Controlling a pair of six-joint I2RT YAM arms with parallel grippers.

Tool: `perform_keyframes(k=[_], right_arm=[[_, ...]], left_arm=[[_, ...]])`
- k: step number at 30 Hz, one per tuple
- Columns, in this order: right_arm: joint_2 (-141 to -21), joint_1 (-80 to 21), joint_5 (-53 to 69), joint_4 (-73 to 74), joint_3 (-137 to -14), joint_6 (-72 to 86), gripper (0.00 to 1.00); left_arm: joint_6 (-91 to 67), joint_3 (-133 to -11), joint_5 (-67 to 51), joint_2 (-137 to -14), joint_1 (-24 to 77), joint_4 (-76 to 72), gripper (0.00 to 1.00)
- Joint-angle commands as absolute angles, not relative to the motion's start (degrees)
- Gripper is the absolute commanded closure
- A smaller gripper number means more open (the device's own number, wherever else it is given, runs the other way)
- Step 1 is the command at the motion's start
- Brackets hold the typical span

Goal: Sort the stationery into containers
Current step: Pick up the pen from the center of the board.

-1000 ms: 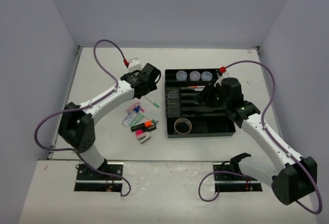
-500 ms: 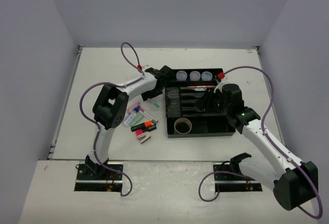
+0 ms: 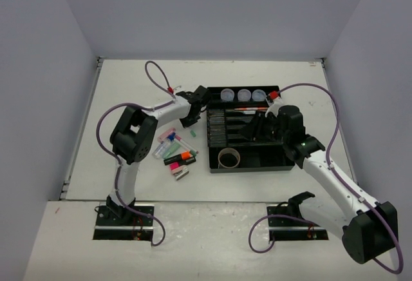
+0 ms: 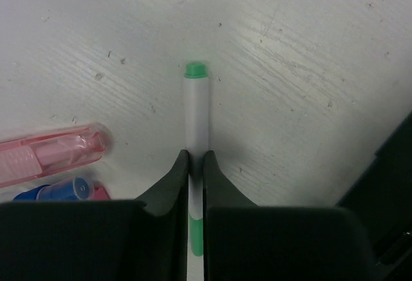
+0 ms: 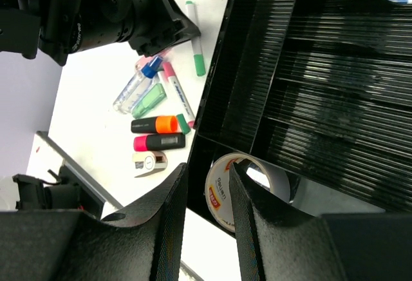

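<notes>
Fingers point(image 4: 175, 181) of the left gripper point(image 4: 196, 158), wide a second ago, now clamp the green-capped pen point(image 4: 196, 104), ready for lifting to the organiser tray point(image 3: 265, 157).

1. Left arm point(image 3: 132, 136): white links joined by bulky black housings.
2. Right arm point(image 3: 335, 184): the same white-and-black build, with a small green light point(image 3: 301, 144) on one black housing.
3. A purple cable point(image 3: 149, 68) loops loosely along each arm and ends in a red plug point(image 3: 170, 90) near the wrist.
4. Each arm stands on a black base plate point(image 3: 125, 222) with a silver rail, at the near edge of the desk point(image 3: 129, 81).
5. Left claw point(image 4: 196, 165): matt black fingers point(image 4: 167, 191) tapering to thin tips.
6. Right claw point(image 5: 207, 168): ribbed black fingers point(image 5: 164, 229) with straight edges.
</notes>
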State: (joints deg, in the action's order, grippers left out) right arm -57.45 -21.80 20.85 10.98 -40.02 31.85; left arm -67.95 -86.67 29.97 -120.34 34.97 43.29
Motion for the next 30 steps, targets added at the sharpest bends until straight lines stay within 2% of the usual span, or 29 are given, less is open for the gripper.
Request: perform_keyframes(k=[1, 5, 7, 11, 13, 20, 26, 30], right_arm=[[-57.1, -21.7, 25.6, 6.2, -38.5, 31.3, 0.66], [-58.0, -21.7, 30.8, 3.7, -38.0, 31.3, 0.64], [-58.8, -21.7, 33.2, 2.4, -38.0, 31.5, 0.57], [-60.3, -21.8, 42.5, -3.7, -37.0, 34.7, 0.35], [-60.9, -22.9, 43.1, -5.7, -36.9, 37.4, 0.34], [-68.3, -29.2, 40.7, -14.1, -37.7, 45.1, 0.35], [-76.0, -34.4, 34.6, -16.8, -41.4, 47.6, 0.51], [-79.4, -35.5, 30.4, -18.4, -42.4, 50.4, 0.58]], left_arm=[[-67.0, -82.0, 27.1, -119.5, 33.2, 40.4, 1.0], [-65.0, -79.6, 27.7, -114.4, 33.0, 37.6, 1.0], [-63.7, -77.4, 27.7, -110.6, 33.1, 35.3, 1.0], [-57.9, -71.0, 24.0, -100.1, 33.3, 24.5, 1.0], [-55.9, -66.6, 20.8, -94.9, 33.3, 19.1, 1.0], [-53.3, -57.7, 11.5, -82.0, 35.7, 8.9, 1.0], [-51.3, -51.3, -9.8, -76.6, 36.5, -3.5, 1.0], [-52.7, -48.3, -14.5, -73.7, 37.9, -8.4, 1.0]])
